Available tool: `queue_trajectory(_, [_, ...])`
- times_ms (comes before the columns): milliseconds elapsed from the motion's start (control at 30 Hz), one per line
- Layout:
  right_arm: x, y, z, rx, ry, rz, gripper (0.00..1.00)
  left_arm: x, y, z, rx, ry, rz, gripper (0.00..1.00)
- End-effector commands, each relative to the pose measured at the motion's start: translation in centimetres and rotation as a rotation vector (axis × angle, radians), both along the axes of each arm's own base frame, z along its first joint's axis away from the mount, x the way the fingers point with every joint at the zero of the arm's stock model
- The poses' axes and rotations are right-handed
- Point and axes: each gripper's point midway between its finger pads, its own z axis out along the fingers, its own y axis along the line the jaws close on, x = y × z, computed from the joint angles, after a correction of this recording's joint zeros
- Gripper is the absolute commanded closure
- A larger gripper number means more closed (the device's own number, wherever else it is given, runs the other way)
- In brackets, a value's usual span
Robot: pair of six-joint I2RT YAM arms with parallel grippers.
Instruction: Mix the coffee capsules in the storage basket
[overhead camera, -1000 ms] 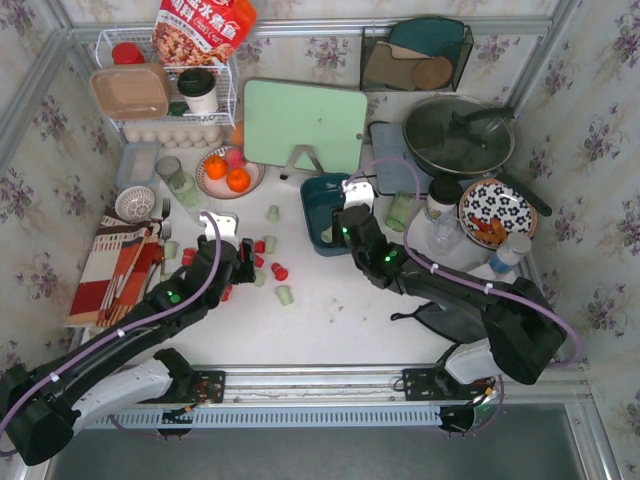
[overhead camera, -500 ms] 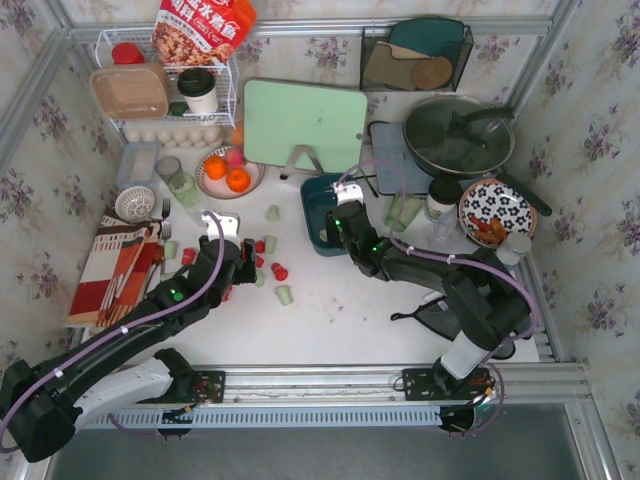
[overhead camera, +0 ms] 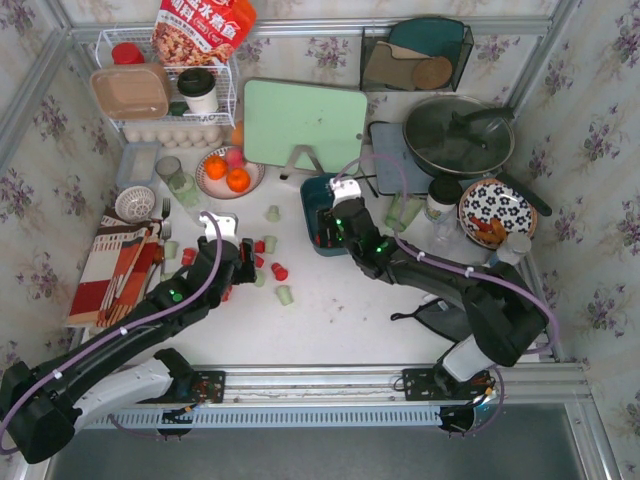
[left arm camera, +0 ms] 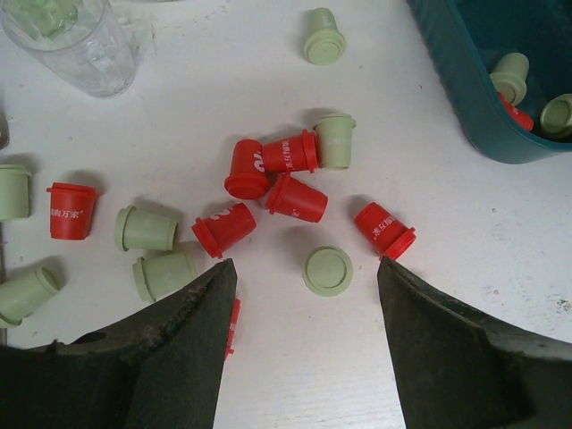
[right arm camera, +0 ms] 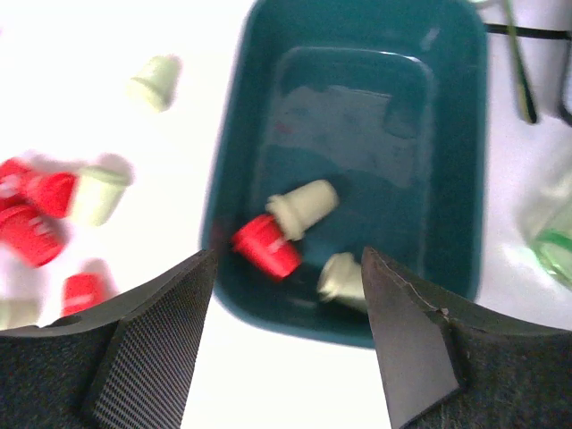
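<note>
The teal storage basket (overhead camera: 308,205) stands mid-table. In the right wrist view the basket (right arm camera: 357,107) holds one red capsule (right arm camera: 266,243) and two pale green capsules (right arm camera: 302,204). My right gripper (overhead camera: 330,228) hangs open and empty over its near end (right arm camera: 288,259). Several red and pale green capsules (overhead camera: 280,271) lie loose on the table left of the basket. My left gripper (overhead camera: 245,262) is open and empty well above them (left arm camera: 306,268), just short of an upright pale green capsule (left arm camera: 327,271) and a red cluster (left arm camera: 284,179). The basket's corner (left arm camera: 465,98) shows at that view's top right.
A plate of oranges (overhead camera: 228,172) and a green cutting board (overhead camera: 305,125) stand behind the capsules. A clear glass (left arm camera: 76,45) stands left of them. A green glass cup (overhead camera: 400,212), a pan (overhead camera: 458,135) and a patterned bowl (overhead camera: 497,212) crowd the right side.
My right gripper has shifted a little to the left over the basket, and a red capsule now shows inside it. My left arm has not moved.
</note>
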Motion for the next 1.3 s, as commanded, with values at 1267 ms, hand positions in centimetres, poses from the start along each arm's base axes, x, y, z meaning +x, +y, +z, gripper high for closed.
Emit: queue_trajectory(1267, [-14.5, 12.8, -11.0, -0.088, 0.306, 0.348, 0.58, -0.2, 0.4, 0.8, -0.024, -0.024, 0.013, 0.32])
